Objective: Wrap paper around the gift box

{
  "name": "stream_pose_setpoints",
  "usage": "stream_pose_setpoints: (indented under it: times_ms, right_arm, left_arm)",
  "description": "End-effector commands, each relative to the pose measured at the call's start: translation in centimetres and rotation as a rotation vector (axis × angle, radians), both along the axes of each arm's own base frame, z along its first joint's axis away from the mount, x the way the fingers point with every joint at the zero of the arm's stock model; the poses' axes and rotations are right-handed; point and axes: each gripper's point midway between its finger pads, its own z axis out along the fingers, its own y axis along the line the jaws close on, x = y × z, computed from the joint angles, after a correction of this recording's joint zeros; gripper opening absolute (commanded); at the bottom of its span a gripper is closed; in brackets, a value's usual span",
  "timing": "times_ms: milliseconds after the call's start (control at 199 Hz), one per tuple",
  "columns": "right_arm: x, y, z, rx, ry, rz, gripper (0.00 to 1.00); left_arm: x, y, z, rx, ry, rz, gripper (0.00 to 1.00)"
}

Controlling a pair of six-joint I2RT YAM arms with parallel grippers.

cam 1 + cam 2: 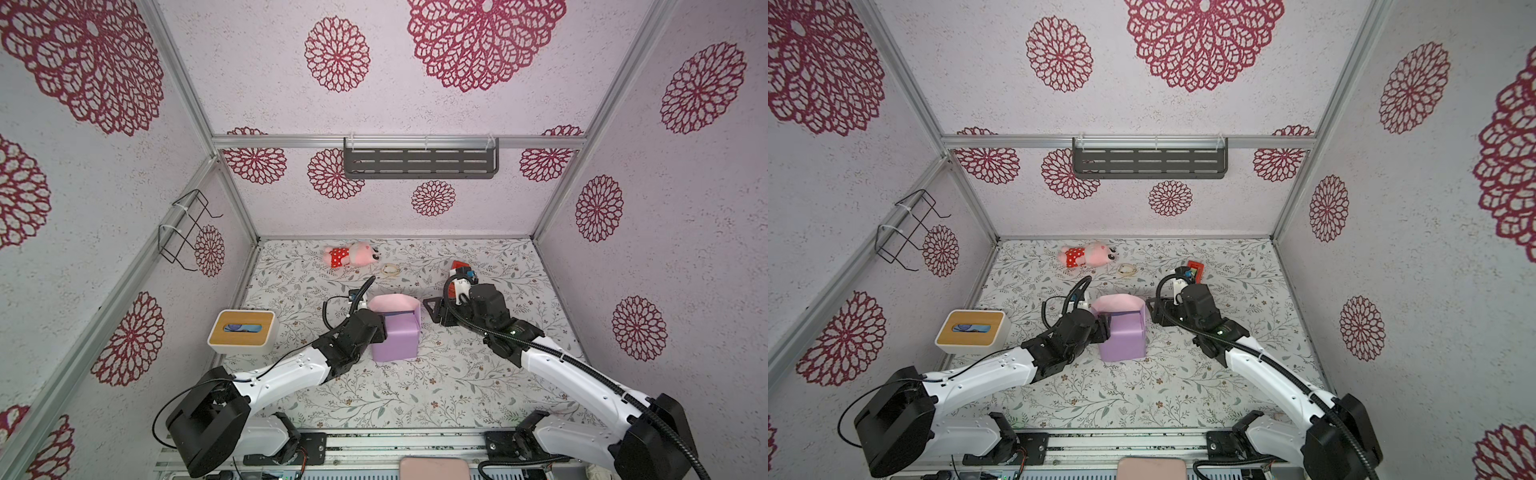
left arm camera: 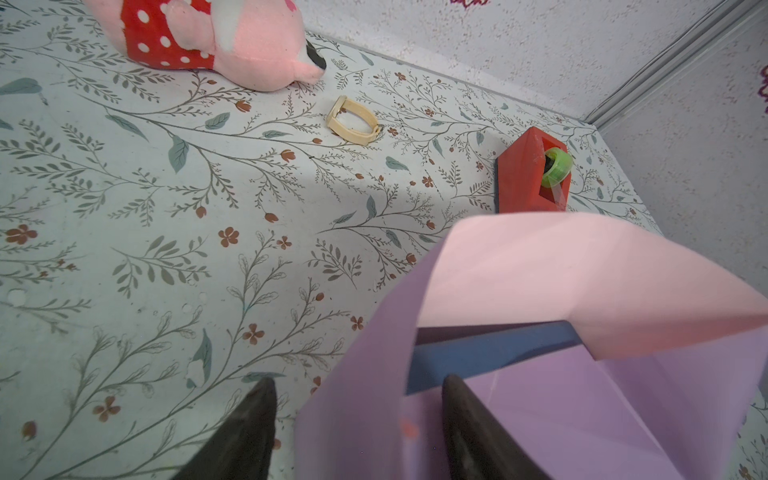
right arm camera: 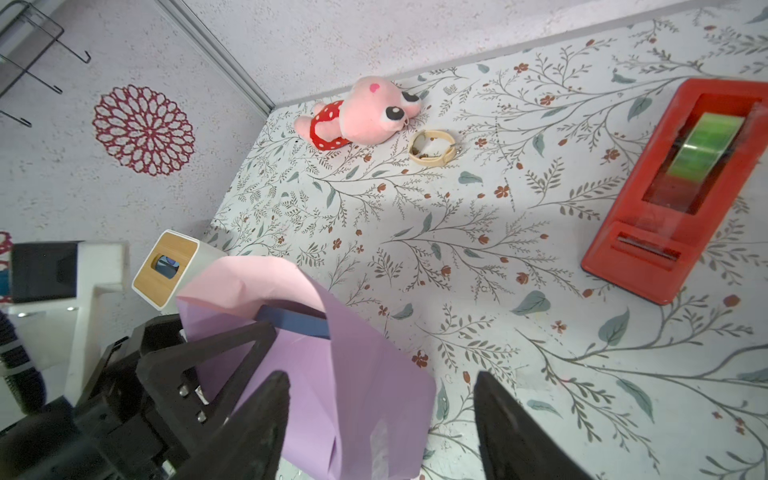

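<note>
The gift box (image 2: 478, 353) sits near the middle of the counter (image 1: 457, 386), with the paper (image 1: 397, 340) folded lilac-side out around its sides. A strip of navy top is bare, and a pink flap stands loose above the far edge. No tape is visible on that flap, so it could spring open, and a sideways nudge could slide the light box and shift the creases. The left end effector (image 2: 358, 380) is open, its jaws straddling a lilac flap without pinching it. The right end effector (image 3: 382, 374) is also open beside the box, gripping nothing.
</note>
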Motion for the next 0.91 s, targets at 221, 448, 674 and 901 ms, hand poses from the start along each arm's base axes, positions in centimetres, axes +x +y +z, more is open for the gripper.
stream_pose_setpoints:
  times_ms: [221, 448, 674, 901]
  right_arm:
    - [1.0, 1.6, -1.9, 0.092, 0.099, 0.111, 0.60]
    - [0.6, 3.5, -2.8, 0.136, 0.131, 0.165, 0.57]
    - [0.3, 4.6, -3.6, 0.150, 0.150, 0.183, 0.56]
    - [0.5, 5.7, -3.8, 0.156, 0.150, 0.200, 0.56]
  left_arm:
    - [-0.6, 1.1, -2.0, 0.056, 0.056, 0.010, 0.65]
    - [-0.5, 1.0, -1.7, 0.057, 0.052, 0.007, 0.65]
    - [-0.5, 0.9, -1.7, 0.057, 0.053, 0.006, 0.65]
    - [-0.5, 1.0, -1.7, 0.058, 0.051, 0.006, 0.65]
